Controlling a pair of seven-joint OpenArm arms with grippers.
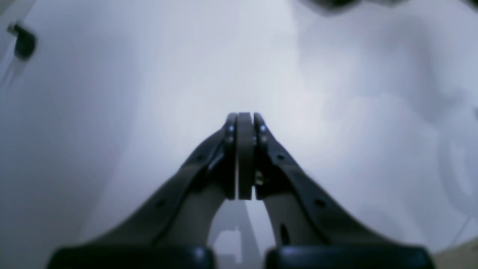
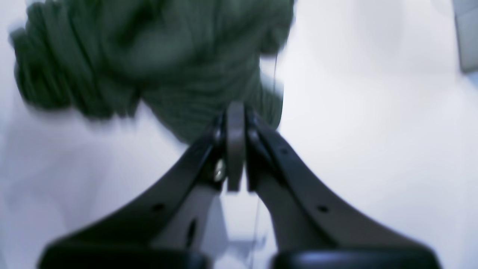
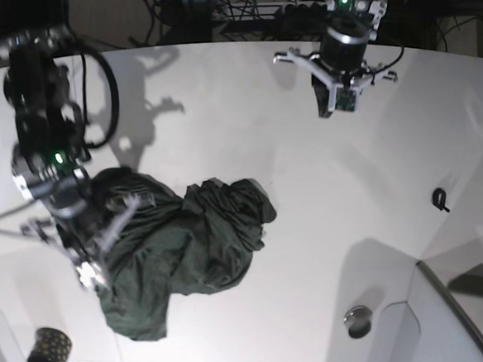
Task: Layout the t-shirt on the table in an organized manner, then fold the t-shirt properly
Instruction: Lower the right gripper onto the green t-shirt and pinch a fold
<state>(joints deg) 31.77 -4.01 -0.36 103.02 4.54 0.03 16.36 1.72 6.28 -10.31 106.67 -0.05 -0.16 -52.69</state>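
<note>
The t-shirt (image 3: 184, 243) lies crumpled in a dark green heap on the left half of the table (image 3: 309, 193) in the base view, bunched and wrinkled, not spread flat. The right gripper (image 3: 104, 232) is at the heap's left edge, motion-blurred; in the right wrist view its tips (image 2: 235, 112) are in the air above the green fabric (image 2: 149, 56), jaws nearly together, and I cannot tell whether cloth is pinched between them. A small black gold-dotted cup (image 3: 49, 353) stands near the table's lower left edge, apart from the shirt. The left gripper (image 3: 339, 98) hangs over bare white tabletop at upper right, well apart from the shirt, jaws pressed together on nothing (image 1: 244, 123). A small black clip-like item (image 3: 440, 199) lies far right. Cables and dark equipment line the far edge.
</note>
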